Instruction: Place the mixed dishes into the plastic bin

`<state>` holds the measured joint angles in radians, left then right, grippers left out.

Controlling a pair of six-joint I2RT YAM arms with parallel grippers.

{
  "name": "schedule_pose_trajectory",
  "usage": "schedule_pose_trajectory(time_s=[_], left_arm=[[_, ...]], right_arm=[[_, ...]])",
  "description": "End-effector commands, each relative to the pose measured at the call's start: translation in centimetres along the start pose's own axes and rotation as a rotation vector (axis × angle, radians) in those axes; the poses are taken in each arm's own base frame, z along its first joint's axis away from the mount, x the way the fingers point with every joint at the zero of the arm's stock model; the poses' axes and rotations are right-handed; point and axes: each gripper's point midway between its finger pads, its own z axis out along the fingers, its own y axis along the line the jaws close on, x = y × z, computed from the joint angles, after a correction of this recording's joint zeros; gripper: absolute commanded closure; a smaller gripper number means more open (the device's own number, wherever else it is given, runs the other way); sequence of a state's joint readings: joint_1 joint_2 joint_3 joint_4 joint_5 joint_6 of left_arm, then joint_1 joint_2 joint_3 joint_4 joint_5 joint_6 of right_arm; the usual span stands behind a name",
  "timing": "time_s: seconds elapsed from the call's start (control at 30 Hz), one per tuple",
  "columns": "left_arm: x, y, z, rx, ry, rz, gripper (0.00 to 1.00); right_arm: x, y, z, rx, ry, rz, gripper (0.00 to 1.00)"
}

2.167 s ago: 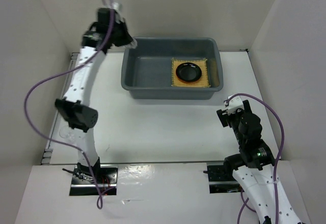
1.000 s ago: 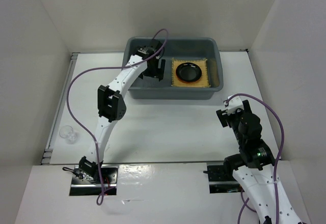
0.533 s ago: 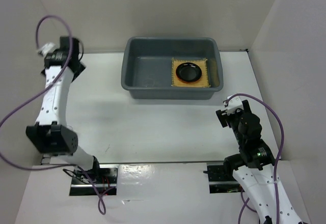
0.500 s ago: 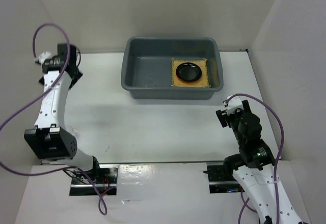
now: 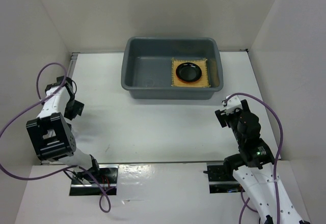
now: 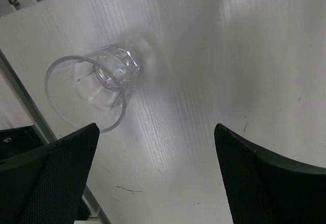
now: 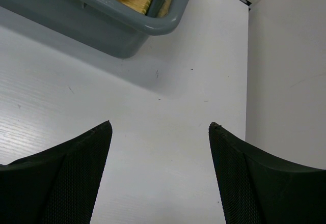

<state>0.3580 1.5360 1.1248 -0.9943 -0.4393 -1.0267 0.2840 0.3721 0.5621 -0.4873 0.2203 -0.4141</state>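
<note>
Bright, even overhead light — soft shadow on the table (image 5: 163,113) along the near side of the plastic bin (image 5: 168,92). Glare patch at the table's near edge. Wrist views — bottom corners dark, slightly soft.

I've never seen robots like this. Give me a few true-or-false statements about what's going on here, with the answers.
1. The black plate lies inside the grey bin. True.
2. The glass cup is in the bin too. False: it is on the table, near the left claw.
3. The left claw grips the cup. False: it is open and holds nothing.
4. The right claw is open and empty. True.
</note>
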Motion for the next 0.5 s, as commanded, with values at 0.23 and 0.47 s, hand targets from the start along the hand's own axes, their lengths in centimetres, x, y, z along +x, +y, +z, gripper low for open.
schedule_pose_trajectory(time_s=[0.23, 0.47], left_arm=[[0.6, 0.0, 3.4, -0.012, 0.06, 0.017, 0.0], [0.2, -0.2, 4.2, 0.036, 0.089, 0.05, 0.17]], right_arm=[[-0.3, 0.3, 0.4, -0.008, -0.01, -0.005, 0.18], [-0.3, 0.3, 0.4, -0.008, -0.01, -0.005, 0.18]])
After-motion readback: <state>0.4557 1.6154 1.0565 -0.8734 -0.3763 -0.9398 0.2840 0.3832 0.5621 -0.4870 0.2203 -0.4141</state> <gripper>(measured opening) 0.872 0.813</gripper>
